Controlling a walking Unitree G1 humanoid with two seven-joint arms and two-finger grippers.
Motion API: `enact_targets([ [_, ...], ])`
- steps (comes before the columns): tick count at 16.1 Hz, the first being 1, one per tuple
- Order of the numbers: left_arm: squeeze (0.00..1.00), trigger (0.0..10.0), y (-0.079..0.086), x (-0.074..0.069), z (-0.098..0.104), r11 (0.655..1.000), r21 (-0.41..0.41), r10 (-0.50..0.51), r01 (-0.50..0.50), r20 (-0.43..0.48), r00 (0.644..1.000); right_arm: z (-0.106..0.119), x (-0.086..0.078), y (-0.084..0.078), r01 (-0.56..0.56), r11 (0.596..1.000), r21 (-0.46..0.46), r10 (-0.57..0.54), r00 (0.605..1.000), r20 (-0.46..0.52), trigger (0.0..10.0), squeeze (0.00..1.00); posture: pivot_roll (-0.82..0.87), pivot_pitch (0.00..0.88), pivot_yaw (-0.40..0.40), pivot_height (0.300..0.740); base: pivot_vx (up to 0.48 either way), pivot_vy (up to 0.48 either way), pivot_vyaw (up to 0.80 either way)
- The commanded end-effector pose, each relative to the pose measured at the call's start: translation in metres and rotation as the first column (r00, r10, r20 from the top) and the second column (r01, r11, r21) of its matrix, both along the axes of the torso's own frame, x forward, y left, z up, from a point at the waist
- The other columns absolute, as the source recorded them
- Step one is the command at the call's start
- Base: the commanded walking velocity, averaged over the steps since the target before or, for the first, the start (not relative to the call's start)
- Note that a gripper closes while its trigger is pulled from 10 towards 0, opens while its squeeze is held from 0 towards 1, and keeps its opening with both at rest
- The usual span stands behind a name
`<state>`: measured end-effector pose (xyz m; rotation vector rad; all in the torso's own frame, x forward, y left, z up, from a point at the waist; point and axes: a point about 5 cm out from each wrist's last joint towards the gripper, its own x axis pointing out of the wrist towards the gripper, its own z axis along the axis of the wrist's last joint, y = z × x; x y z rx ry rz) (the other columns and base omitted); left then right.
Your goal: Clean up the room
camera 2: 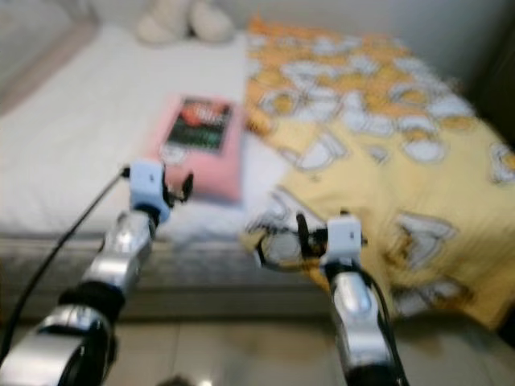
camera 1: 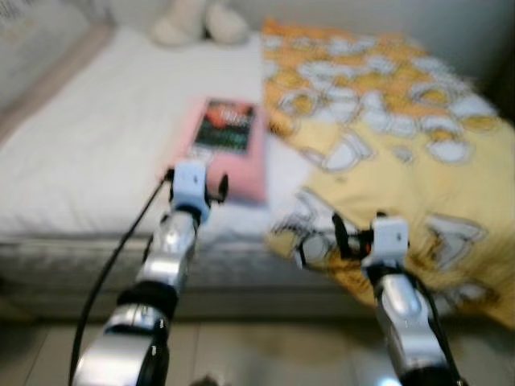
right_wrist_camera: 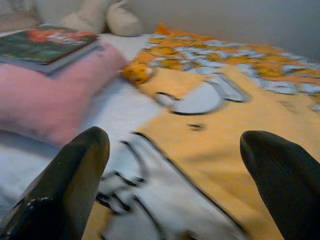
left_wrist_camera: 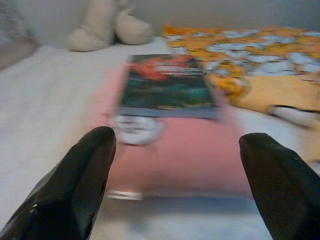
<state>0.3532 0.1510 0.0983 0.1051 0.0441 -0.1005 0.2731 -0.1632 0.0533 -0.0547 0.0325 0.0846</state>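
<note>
**A:** What lies on the left side of the scene?

**B:** A bed with a white sheet (camera 1: pixel 88 153), smooth and pale. The pictures are blurred. The silver left arm reaches forward over the near edge of the mattress, a black cable trailing from it. The left gripper (left_wrist_camera: pixel 175 165) is held level just short of a pink pillow (camera 1: pixel 241 173), its two black fingers (left_wrist_camera: pixel 80 185) spread wide with nothing between them.

**A:** And the book?

**B:** A book (camera 1: pixel 227 125) with a dark green and red cover lies flat on top of the pink pillow, near the middle of the bed. Its long axis runs away from the robot, toward the head of the bed. The pillow is soft and rectangular, its long axis the same way. A small white patch (left_wrist_camera: pixel 136 129) shows on the pillow just in front of the book; what it is cannot be told.

**A:** Anything behind it?

**B:** A cream plush toy (camera 1: pixel 197 22) sits at the head of the bed, against the wall.

**A:** And to the right?

**B:** A yellow blanket (camera 1: pixel 402 145) with white and orange shapes outlined in black covers the right half of the bed, rumpled, hanging over the near edge. The right arm stretches forward over that edge. The right gripper (right_wrist_camera: pixel 175 165) hovers above the blanket, fingers wide apart and empty.
</note>
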Motion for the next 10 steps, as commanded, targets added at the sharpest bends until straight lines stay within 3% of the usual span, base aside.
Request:
enact_targets([
  [1, 0.00, 10.0, 0.000, 0.003, 0.006, 1.000, -0.009, 0.008, -0.007, 0.021, 1.000, 0.001, 0.001, 0.002, -0.015, 1.000, -0.013, 0.016, 1.000, 0.003, 10.0, 0.00, 0.02, 0.000, 0.021, 0.740, 0.458, 0.000, 0.00],
  [5, 0.00, 10.0, 0.005, 0.006, 0.017, 0.999, -0.010, 0.050, -0.050, 0.069, 0.996, 0.001, 0.000, 0.002, -0.021, 1.000, -0.017, 0.021, 1.000, 0.003, 10.0, 0.00, 0.02, 0.000, 0.018, 0.740, 0.447, 0.000, 0.00],
  [7, 0.00, 10.0, 0.008, 0.012, 0.032, 0.998, -0.005, 0.067, -0.066, 0.130, 0.989, 0.000, 0.000, 0.001, -0.022, 1.000, -0.019, 0.022, 1.000, 0.000, 10.0, 0.00, 0.03, 0.000, 0.014, 0.740, 0.444, 0.000, 0.00],
  [10, 0.00, 10.0, 0.001, 0.022, 0.060, 0.998, -0.057, -0.028, 0.040, 0.205, 0.978, -0.001, -0.003, 0.002, -0.030, 0.999, -0.021, 0.030, 1.000, -0.002, 10.0, 0.00, 0.03, 0.000, 0.010, 0.740, 0.444, 0.000, 0.00],
])
